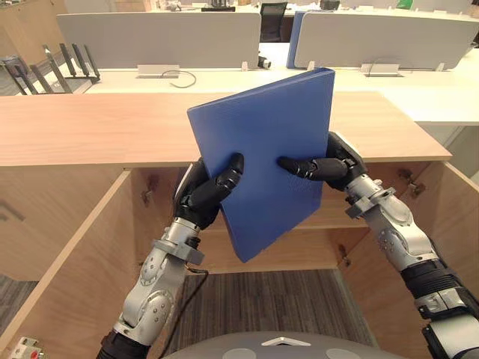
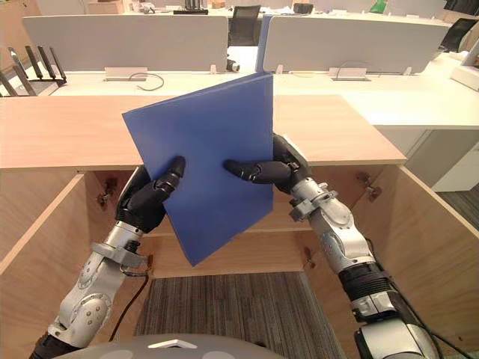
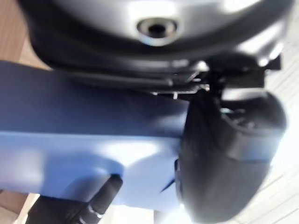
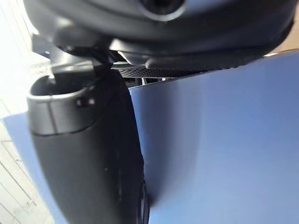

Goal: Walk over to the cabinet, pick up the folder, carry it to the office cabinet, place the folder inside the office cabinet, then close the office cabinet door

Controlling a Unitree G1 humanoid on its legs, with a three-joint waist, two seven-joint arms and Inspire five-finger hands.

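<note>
An office of white desks [image 1: 419, 93] and grey divider panels [image 1: 161, 37] lies behind a low light-wood cabinet [image 1: 90, 127] whose two doors [image 1: 67, 262] hang open. Before that opening, above the grey carpet [image 1: 284, 299], a flat blue plastic folder [image 1: 269, 142] stands tilted in the air. It is pinched between both hands. The left hand [image 1: 206, 194] clamps its lower left edge and the right hand [image 1: 329, 166] its right edge, with both thumbs on the near face.

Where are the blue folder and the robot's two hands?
folder [image 1: 269, 127]: left eye view, middle of its cover.
left hand [image 1: 200, 196]: left eye view, the hand's dark body.
right hand [image 1: 334, 164]: left eye view, the hand's dark body.
</note>
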